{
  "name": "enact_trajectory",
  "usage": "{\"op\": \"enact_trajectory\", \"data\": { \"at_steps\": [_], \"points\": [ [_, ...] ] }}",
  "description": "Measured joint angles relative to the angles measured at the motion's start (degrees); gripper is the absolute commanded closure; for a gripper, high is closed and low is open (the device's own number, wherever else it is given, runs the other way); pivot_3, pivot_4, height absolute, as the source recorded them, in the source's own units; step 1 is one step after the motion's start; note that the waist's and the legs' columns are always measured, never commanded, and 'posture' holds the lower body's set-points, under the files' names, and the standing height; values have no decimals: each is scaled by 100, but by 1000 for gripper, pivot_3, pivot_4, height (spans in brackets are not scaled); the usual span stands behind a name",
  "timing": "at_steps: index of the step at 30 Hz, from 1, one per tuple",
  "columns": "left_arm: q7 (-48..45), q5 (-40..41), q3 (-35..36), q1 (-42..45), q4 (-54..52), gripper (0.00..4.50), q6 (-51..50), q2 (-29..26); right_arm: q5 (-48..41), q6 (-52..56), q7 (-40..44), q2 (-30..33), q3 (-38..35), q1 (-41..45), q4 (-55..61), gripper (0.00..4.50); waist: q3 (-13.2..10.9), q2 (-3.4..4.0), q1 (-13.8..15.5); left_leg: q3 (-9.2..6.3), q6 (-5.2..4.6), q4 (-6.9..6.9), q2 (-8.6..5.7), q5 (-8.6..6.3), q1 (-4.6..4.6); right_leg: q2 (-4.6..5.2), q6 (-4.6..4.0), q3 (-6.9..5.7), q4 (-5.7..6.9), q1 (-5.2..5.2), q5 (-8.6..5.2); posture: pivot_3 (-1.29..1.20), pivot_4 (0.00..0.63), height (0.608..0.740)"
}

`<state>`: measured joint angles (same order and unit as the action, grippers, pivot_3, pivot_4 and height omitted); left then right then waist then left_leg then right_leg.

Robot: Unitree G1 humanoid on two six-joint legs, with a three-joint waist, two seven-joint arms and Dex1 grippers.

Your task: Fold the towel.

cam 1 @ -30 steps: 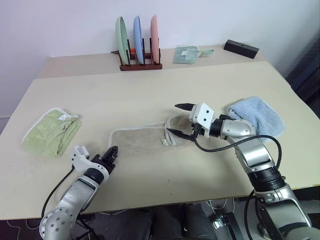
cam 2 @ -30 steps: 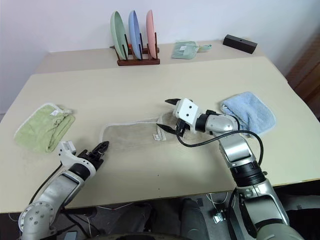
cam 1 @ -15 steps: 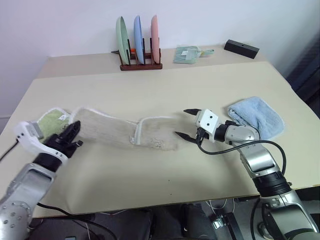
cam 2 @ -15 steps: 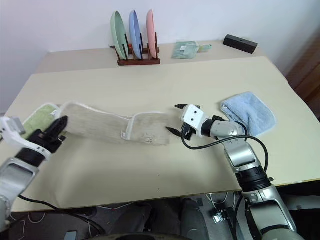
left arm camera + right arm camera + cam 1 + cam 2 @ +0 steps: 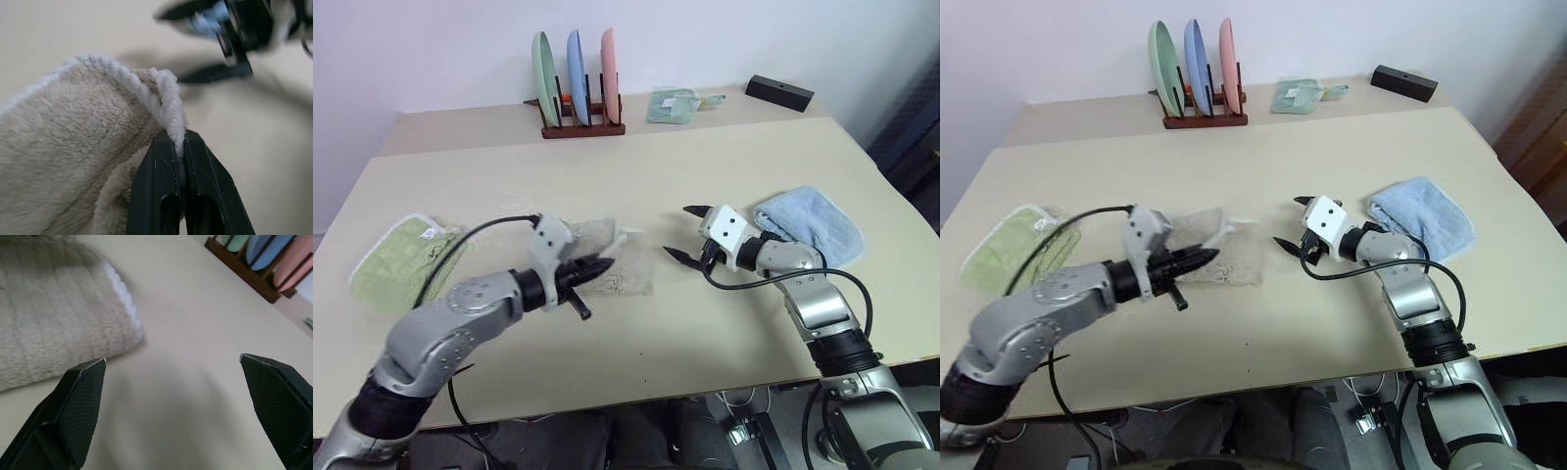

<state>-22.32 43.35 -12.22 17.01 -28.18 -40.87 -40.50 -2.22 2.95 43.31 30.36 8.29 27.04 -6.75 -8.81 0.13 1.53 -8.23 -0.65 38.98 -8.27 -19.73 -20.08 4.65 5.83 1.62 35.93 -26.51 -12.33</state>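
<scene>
The beige towel (image 5: 625, 272) lies at the table's middle, doubled over itself. My left gripper (image 5: 605, 263) hovers just above it, shut on the towel's white stitched edge. In the left wrist view the two black fingers (image 5: 161, 166) pinch that edging, with the towel (image 5: 73, 161) hanging off to one side. My right gripper (image 5: 680, 231) stands open a little to the right of the towel, with nothing between its fingers. In the right wrist view its fingers (image 5: 80, 401) frame bare table, with the towel's end (image 5: 58, 328) beyond them.
A light green towel (image 5: 401, 262) lies at the table's left and a light blue towel (image 5: 813, 223) at its right, behind my right arm. At the back stand a plate rack (image 5: 576, 78), a small green cloth (image 5: 674, 104) and a black box (image 5: 779, 92).
My left gripper pulled the towel's end out to the left, then swung back right with it, laying the towel over itself. My right gripper drew off to the right, still open.
</scene>
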Motion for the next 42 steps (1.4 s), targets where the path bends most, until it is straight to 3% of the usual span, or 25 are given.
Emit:
{"op": "enact_trajectory", "data": {
  "at_steps": [5, 15, 18, 22, 28, 29, 32, 36, 38, 42],
  "points": [
    [-150, -568, -351, 448, 492, 4484, -54, 669, 37, -4, -65, -8, -20, -9, 2, 0, -1, -3, 43, -2, 0, 10, -1, 0, -7, 2, 1, -3, 0, 0, 1, 0, 150, 740],
    [-495, -1040, -676, 623, 809, 4484, -588, 1187, 88, -4, -138, -54, -19, -11, 1, 0, -2, -3, 52, -2, 0, 10, -1, 0, -7, 2, 1, -2, 2, -2, 1, 0, 150, 740],
    [-526, -1105, -623, 621, 866, 3534, -655, 1371, 89, -4, -142, -57, -19, -11, 1, 0, -2, -3, 63, -2, 0, 12, -1, 0, -7, 2, 1, -3, 2, -1, 1, 0, 150, 740],
    [-615, -984, -331, 521, 782, 1597, -709, 1576, 96, -4, -177, -56, -21, -17, 3, 0, -2, -3, 50, -2, 0, 11, 0, 0, -7, 1, 1, -3, 5, -5, 1, 0, 150, 740],
    [-607, -724, 545, 124, 352, 1597, -634, 1590, 120, 53, -228, 8, -55, -41, 0, 0, -2, -3, 42, -2, 0, 12, 0, 0, -11, 2, 1, -3, 6, -8, 1, 0, 150, 740],
    [-610, -665, 709, 52, 258, 1550, -635, 1532, 121, 83, -230, 37, -69, -40, -1, 255, -2, -3, 46, -1, 0, 13, 0, 0, -11, 2, 1, -3, 6, -8, 1, 0, 150, 740],
    [-627, -443, 1219, -201, 19, 2437, -629, 1453, 100, 237, -205, 173, -161, -33, -7, 1353, -2, -3, 71, -1, 0, 15, -1, 0, -13, 3, 1, -3, 5, -7, 1, 0, 150, 740],
    [-549, -235, 1753, -305, -177, 4479, -591, 1444, -82, 425, -126, 234, -408, 30, -4, 3445, -2, -3, 63, -2, 0, 15, 0, 0, -10, 2, 1, -3, 6, -5, 1, 0, 150, 740],
    [-377, -328, 1905, -278, -136, 4500, -520, 1416, -311, 526, -68, 182, -512, 70, 51, 4411, -2, -4, 62, -2, 0, 14, 0, 0, -10, 2, 1, -3, 6, -6, 1, 0, 150, 740],
    [-161, -861, 1949, -254, 201, 4500, -279, 1256, -1256, 1484, 109, -258, -630, 105, 951, 4465, -2, -3, 45, -2, 0, 10, 4, 0, -14, 0, 1, -2, 5, -11, 1, 0, 150, 740]
  ]
}}
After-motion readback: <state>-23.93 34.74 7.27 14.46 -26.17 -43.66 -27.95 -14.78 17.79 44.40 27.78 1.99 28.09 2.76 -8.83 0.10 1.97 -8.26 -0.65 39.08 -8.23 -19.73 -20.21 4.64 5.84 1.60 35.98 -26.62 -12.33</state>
